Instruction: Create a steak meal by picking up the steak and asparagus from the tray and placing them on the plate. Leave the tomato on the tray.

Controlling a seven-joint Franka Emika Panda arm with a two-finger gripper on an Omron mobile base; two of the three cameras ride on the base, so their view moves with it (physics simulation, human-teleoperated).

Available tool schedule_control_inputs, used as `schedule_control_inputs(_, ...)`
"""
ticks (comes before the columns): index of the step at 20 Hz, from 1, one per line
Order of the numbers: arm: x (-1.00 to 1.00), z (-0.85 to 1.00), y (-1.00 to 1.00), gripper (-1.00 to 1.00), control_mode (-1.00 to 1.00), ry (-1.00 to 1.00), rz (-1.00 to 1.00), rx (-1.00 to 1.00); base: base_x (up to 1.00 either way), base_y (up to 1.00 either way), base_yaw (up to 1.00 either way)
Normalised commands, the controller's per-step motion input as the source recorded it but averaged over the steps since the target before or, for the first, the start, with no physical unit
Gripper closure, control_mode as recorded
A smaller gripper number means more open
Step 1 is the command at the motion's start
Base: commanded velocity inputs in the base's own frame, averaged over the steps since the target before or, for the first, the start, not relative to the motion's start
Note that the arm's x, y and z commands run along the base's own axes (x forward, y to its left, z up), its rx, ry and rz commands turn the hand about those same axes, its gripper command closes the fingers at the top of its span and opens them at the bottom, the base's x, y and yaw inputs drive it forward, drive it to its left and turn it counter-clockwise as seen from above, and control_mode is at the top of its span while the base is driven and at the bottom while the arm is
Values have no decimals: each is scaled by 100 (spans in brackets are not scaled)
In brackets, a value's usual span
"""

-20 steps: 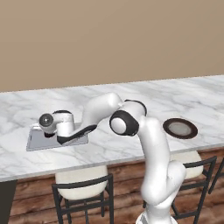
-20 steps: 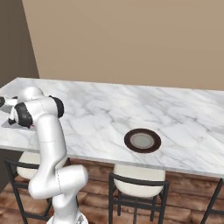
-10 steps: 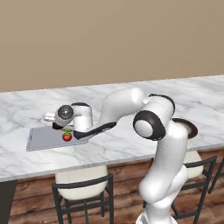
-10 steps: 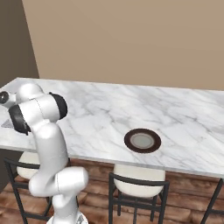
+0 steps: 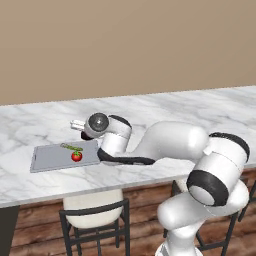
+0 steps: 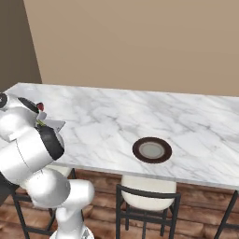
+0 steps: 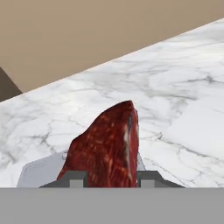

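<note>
Clamped between the hand's (image 7: 109, 178) jaws, the steak (image 7: 105, 148) is held above the tray (image 5: 50, 159), with a carry across the table (image 6: 121, 123) to the plate (image 6: 151, 150) judged next.

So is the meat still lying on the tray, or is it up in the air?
Up in the air. The steak sits clamped between the jaws, above the tray, with only the tomato and asparagus lying there.

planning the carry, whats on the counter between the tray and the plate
Nothing: in the right base view, bare marble counter runs from the tray to the plate.
</note>
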Motion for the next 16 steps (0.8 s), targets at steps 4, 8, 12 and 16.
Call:
schedule_control_inputs(4, -53, 65, -100, 100, -100, 2, -17, -4, 0, 0, 0)
schedule_control_inputs(8, -36, 42, -100, 100, -100, 11, -19, -8, 0, 0, 0)
schedule_control_inputs(12, -16, 13, -100, 100, -100, 16, -20, -9, 0, 0, 0)
schedule_control_inputs(16, -5, 1, -100, 100, -100, 16, -19, -8, 0, 0, 0)
